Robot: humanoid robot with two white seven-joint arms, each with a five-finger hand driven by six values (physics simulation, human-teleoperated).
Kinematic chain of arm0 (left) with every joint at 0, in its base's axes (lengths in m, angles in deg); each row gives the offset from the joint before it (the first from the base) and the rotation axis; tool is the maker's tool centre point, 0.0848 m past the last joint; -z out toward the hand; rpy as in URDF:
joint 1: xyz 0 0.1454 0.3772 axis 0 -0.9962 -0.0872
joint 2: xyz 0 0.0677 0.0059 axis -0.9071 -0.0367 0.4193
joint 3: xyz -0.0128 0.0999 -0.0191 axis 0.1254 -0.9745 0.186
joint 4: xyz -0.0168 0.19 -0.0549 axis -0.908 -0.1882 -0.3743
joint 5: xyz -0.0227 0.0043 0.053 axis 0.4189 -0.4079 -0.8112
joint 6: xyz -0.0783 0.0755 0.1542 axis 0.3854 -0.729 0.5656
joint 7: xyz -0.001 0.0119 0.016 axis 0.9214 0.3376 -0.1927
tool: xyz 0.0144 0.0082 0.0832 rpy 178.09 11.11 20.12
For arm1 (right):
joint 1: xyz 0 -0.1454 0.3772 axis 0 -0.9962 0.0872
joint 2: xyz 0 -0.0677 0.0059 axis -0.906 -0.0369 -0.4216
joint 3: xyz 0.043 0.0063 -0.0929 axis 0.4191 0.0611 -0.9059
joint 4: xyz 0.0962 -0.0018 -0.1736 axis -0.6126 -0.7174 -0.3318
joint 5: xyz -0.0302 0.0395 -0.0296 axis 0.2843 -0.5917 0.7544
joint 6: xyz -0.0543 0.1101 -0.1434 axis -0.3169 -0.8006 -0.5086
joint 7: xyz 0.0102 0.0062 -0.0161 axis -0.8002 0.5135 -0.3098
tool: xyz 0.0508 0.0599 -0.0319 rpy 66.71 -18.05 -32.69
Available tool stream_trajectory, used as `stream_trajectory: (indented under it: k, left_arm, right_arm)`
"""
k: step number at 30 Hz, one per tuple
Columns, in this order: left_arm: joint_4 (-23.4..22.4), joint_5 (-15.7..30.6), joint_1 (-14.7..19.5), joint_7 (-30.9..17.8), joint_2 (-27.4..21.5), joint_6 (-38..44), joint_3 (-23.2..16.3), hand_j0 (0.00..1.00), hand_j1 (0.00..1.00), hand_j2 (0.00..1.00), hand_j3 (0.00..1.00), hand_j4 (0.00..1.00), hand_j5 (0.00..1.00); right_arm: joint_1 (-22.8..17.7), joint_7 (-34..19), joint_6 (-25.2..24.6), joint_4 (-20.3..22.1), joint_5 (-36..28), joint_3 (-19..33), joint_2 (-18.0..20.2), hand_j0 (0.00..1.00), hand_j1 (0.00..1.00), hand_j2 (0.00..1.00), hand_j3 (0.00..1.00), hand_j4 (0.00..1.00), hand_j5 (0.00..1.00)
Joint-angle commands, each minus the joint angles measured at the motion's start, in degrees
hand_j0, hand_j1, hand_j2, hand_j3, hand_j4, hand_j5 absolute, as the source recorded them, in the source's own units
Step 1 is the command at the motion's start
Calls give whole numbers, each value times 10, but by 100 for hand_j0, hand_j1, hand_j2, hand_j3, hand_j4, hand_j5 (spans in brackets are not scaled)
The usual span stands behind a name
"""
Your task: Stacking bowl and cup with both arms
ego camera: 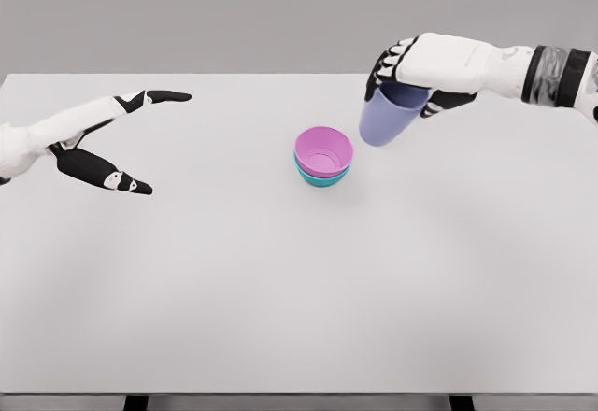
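Note:
A pink bowl [324, 150] sits nested in a teal bowl [322, 179] near the middle of the white table [280, 290]. To its upper right my right hand [409, 77] is shut on a lavender cup [391, 116], held tilted above the table and apart from the bowls. My left hand [140, 140] hovers at the far left with fingers spread, holding nothing.
The table's far edge runs just behind both hands. Its front edge lies along the bottom of the picture, with dark legs showing below.

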Motion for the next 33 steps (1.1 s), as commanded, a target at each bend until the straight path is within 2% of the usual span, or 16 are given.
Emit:
stream_trajectory:
  k: [1, 5, 9, 12, 27, 31, 33]
  left_arm:
    - [0, 5, 0, 0, -1, 1, 0, 100, 100, 100, 100, 100, 100]
    - [0, 5, 0, 0, -1, 1, 0, 100, 100, 100, 100, 100, 100]
    - [-1, 5, 0, 0, -1, 1, 0, 100, 100, 100, 100, 100, 100]
    - [-1, 4, 0, 0, -1, 1, 0, 100, 100, 100, 100, 100, 100]
    - [0, 5, 0, 0, -1, 1, 0, 100, 100, 100, 100, 100, 100]
    - [0, 5, 0, 0, -1, 1, 0, 100, 100, 100, 100, 100, 100]
    - [0, 5, 0, 0, -1, 1, 0, 100, 100, 100, 100, 100, 100]
  right_arm:
    - [1, 0, -2, 0, -3, -2, -26, 64, 64, 64, 64, 64, 64]
    - [8, 0, -2, -2, -1, -4, -60, 64, 64, 64, 64, 64, 64]
    - [11, 0, -2, -9, 4, -16, -72, 64, 64, 64, 64, 64, 64]
    - [11, 0, -2, -38, 24, -17, -99, 65, 65, 65, 65, 65, 65]
    - [18, 0, -2, -86, 27, -53, -111, 65, 65, 65, 65, 65, 65]
    - [18, 0, -2, -85, 26, -63, -111, 65, 65, 65, 65, 65, 65]
    - [18, 0, -2, -83, 27, -63, -111, 69, 69, 69, 69, 69, 69]
